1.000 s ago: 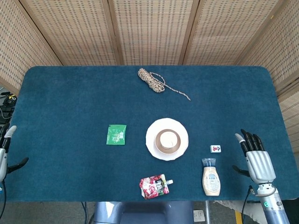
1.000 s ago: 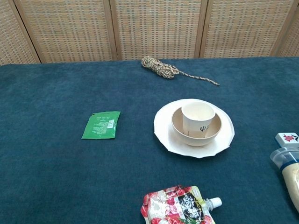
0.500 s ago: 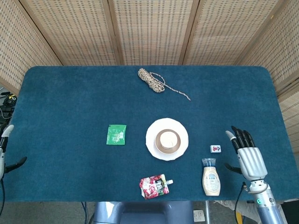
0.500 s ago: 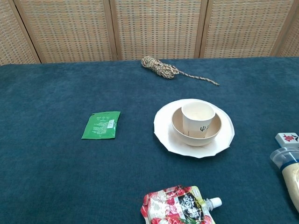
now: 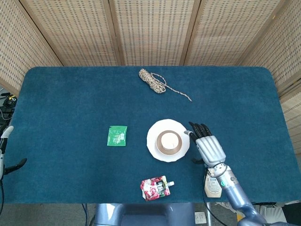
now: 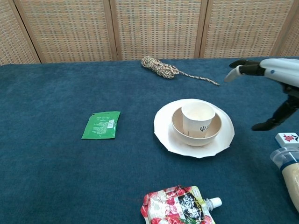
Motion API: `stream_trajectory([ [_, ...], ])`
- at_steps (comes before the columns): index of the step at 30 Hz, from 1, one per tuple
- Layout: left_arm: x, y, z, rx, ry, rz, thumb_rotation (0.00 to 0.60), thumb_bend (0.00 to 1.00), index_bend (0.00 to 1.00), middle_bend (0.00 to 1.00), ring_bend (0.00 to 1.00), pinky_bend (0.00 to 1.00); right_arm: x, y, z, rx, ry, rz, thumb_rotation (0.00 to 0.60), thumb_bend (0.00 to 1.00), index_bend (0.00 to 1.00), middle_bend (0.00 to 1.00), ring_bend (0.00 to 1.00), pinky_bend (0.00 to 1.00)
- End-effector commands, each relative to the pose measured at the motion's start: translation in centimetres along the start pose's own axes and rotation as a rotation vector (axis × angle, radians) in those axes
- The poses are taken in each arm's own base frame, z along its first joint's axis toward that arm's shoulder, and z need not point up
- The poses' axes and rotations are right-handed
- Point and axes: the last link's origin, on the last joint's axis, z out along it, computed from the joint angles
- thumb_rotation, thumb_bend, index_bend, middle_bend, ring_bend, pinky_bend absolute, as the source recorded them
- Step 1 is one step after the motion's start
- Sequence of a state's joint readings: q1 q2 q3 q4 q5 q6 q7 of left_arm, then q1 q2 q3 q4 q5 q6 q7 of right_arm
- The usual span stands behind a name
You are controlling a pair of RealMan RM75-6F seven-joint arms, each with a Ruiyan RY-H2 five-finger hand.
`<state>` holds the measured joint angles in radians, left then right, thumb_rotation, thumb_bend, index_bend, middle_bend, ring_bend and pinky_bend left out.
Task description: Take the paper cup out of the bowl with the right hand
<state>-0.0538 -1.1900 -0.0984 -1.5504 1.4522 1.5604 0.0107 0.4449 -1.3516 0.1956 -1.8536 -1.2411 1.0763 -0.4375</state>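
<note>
A white paper cup [image 5: 169,140] [image 6: 198,118] stands upright inside a tan bowl [image 5: 158,143] [image 6: 182,132], which sits on a white plate [image 5: 152,145] [image 6: 164,131] near the table's middle. My right hand [image 5: 207,147] [image 6: 273,81] hovers just right of the plate, fingers spread and pointing away from me, holding nothing and touching neither cup nor bowl. My left hand [image 5: 5,151] shows only partly at the table's left edge, fingers apart and empty.
A sauce bottle [image 5: 212,185] [image 6: 289,173] and a small tile [image 6: 287,138] lie under and beside my right forearm. A red pouch [image 5: 155,187] [image 6: 181,205] lies at the front, a green sachet [image 5: 116,135] [image 6: 101,124] to the left, a rope coil [image 5: 153,81] [image 6: 161,67] at the back.
My right hand has swung left from the table's right edge to beside the plate, now covering the tile in the head view. The left hand has barely moved.
</note>
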Motion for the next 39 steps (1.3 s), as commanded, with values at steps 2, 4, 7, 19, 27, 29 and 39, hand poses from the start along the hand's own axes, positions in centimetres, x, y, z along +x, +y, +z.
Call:
stream_trajectory([
  [2, -0.1, 0.0, 0.1, -0.003, -0.010, -0.002, 0.600, 0.00, 0.00, 0.00, 0.00, 0.00, -0.7, -3.4, 2.9, 0.030, -0.043, 0.004, 0.600, 0.30, 0.22, 0.00, 0.00, 0.00],
  [4, -0.2, 0.0, 0.1, -0.005, -0.016, -0.003, 0.600, 0.00, 0.00, 0.00, 0.00, 0.00, -1.0, -4.0, 3.6, 0.022, -0.056, -0.007, 0.600, 0.31, 0.22, 0.00, 0.00, 0.00],
  [7, -0.3, 0.0, 0.1, -0.005, -0.019, -0.005, 0.600, 0.00, 0.00, 0.00, 0.00, 0.00, -1.3, -4.5, 4.5, 0.008, -0.073, -0.030, 0.600, 0.31, 0.22, 0.00, 0.00, 0.00],
  [19, -0.3, -0.2, 0.3, -0.001, -0.024, -0.013, 0.600, 0.00, 0.00, 0.00, 0.00, 0.00, -2.2, -6.0, 6.6, -0.020, -0.102, -0.054, 0.600, 0.33, 0.26, 0.00, 0.00, 0.01],
  [27, -0.3, -0.2, 0.3, 0.000, -0.026, -0.015, 0.600, 0.00, 0.00, 0.00, 0.00, 0.00, -2.9, -6.4, 7.3, -0.029, -0.115, -0.070, 0.600, 0.36, 0.33, 0.00, 0.00, 0.02],
  [29, -0.3, -0.2, 0.3, -0.001, -0.027, -0.016, 0.600, 0.00, 0.00, 0.00, 0.00, 0.00, -3.0, -6.5, 7.4, -0.033, -0.117, -0.071, 0.600, 0.38, 0.37, 0.00, 0.00, 0.02],
  [39, -0.3, -0.2, 0.3, -0.004, -0.029, -0.018, 0.600, 0.00, 0.00, 0.00, 0.00, 0.00, -2.7, -7.0, 7.3, -0.024, -0.083, -0.061, 0.600, 0.39, 0.46, 0.05, 0.00, 0.04],
])
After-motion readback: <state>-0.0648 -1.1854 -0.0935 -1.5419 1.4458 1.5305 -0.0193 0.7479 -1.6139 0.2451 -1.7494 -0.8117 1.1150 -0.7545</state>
